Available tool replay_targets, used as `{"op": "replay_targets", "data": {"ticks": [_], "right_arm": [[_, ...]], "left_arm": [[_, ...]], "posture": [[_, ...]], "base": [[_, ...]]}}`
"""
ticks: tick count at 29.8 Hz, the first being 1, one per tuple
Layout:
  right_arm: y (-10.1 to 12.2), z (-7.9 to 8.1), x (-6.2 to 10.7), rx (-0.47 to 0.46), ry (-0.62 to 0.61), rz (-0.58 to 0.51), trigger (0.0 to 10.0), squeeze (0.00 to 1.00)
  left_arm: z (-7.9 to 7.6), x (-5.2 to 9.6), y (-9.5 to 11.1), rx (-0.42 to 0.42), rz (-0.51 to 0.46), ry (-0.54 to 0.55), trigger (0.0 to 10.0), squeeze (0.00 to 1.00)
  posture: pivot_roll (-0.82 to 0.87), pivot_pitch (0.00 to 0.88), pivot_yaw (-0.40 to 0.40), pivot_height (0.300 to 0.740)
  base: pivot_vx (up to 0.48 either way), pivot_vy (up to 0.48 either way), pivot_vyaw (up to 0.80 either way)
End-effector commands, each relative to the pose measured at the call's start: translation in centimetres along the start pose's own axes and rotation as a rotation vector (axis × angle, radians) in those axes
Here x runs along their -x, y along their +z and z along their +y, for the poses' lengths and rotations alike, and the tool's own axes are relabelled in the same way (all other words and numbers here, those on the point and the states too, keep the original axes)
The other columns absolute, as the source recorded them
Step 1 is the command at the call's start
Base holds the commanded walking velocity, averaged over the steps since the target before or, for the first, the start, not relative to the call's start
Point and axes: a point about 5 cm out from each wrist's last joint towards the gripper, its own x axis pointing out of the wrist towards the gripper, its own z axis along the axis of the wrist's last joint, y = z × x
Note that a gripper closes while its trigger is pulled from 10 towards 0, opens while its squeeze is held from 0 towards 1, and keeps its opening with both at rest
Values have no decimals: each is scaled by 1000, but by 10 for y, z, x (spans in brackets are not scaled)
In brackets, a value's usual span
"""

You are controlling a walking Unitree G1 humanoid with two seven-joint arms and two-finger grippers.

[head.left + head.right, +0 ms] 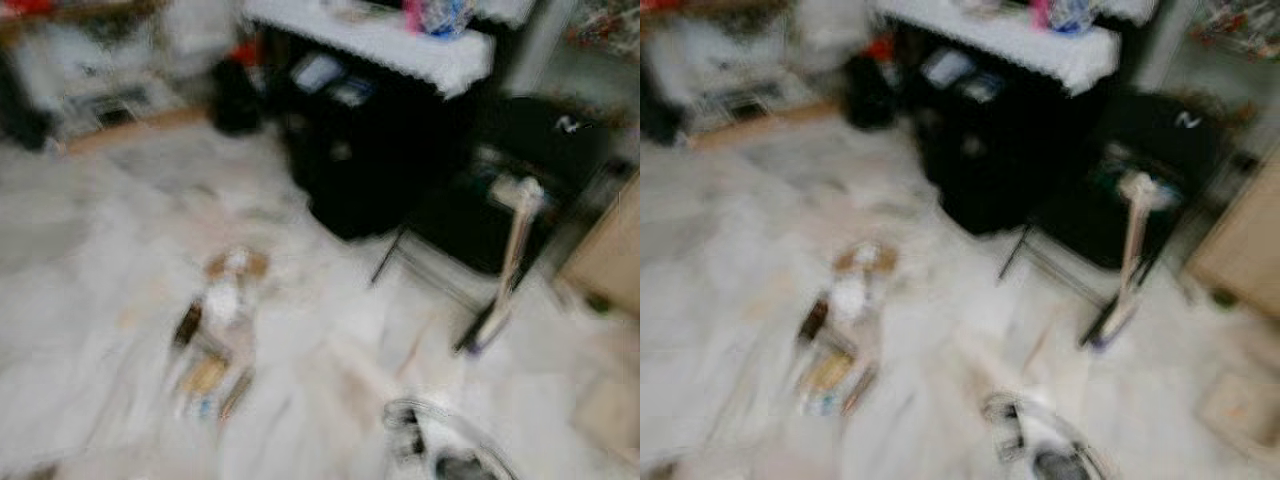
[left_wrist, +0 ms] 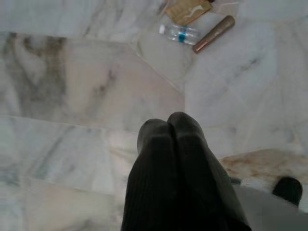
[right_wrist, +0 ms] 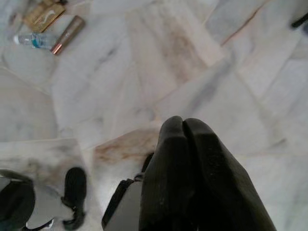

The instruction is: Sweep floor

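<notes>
Both head views are blurred. Litter [image 1: 215, 330] lies scattered on the pale marble floor [image 1: 90, 300] ahead of me. Among it are a small plastic bottle [image 2: 180, 34], a brown tube [image 2: 214, 33] and a tan packet [image 2: 188, 9]. A broom [image 1: 512, 265] with a pale handle stands at the right, leaning by a black chair. My left gripper [image 2: 168, 126] hangs over bare tiles, shut with nothing in it. The right gripper [image 3: 184, 126] is also shut and empty above the floor, with the same bottle [image 3: 33, 40] and tube [image 3: 67, 34] some way beyond it.
A black desk [image 1: 350, 170] with a white cloth [image 1: 400, 40] on top stands behind the litter, and the black chair [image 1: 500, 190] is to its right. Low shelving [image 1: 90, 70] lines the back left. A wooden panel [image 1: 610, 250] stands at the far right.
</notes>
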Motion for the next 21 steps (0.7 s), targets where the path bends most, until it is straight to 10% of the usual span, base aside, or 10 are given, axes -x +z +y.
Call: {"op": "replay_targets", "data": {"ticks": [1,21], "right_arm": [[-5,-8,2,3,-24,15,10000,0],[-10,-3,2,-2,-23,20,10000,0]], "left_arm": [[-5,-2,4,8,-12,-13,10000,0],[-5,-3,6,6,-21,-16,10000,0]], "posture": [[-70,25,48,740],[-68,29,50,740]], "base": [[0,0,-788],[0,0,-788]]}}
